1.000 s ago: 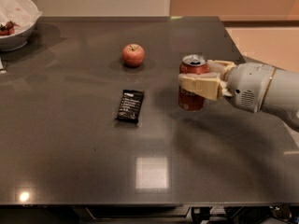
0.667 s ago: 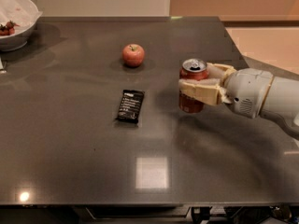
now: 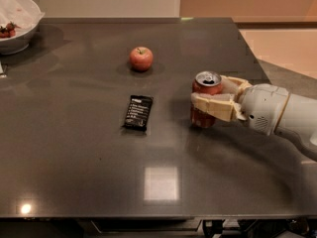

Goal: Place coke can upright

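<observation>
The coke can (image 3: 204, 118) is red with a silver top and stands upright at the right of the dark table (image 3: 74, 152). Its base is at or just above the tabletop. My gripper (image 3: 208, 94) reaches in from the right on a white arm (image 3: 277, 114). Its cream fingers (image 3: 215, 107) are closed around the middle of the can.
A red apple (image 3: 141, 58) sits at the middle back. A flat black wrapped bar (image 3: 137, 112) lies left of the can. A white bowl (image 3: 17, 21) with red fruit stands at the back left corner. The table's right edge is close behind the arm.
The gripper has lowered the can a little toward the tabletop, still upright. The apple and the bar have not moved.
</observation>
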Controlling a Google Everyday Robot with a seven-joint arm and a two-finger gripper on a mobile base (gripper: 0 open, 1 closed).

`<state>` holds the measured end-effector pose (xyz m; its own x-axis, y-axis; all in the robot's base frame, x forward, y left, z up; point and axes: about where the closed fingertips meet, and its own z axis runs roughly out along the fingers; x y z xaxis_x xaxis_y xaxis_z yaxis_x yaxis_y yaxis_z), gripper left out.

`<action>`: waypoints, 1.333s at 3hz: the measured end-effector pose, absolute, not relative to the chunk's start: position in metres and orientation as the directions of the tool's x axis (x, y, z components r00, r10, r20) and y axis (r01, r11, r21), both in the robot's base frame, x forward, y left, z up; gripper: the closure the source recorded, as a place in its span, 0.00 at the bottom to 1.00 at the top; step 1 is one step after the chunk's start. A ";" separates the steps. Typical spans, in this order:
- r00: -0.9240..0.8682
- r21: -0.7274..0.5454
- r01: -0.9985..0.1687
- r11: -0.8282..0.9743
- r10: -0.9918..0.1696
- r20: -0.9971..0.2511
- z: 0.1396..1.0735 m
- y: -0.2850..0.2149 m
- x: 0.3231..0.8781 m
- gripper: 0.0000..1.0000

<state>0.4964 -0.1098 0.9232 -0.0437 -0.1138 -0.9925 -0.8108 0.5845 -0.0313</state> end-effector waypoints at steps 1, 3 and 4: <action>-0.053 -0.008 -0.802 0.597 -0.085 -0.995 0.916 -0.113 0.494 0.81; -0.053 0.017 -0.794 0.608 -0.040 -0.998 0.904 -0.116 0.493 0.35; -0.048 0.019 -0.790 0.613 -0.030 -0.998 0.899 -0.115 0.492 0.12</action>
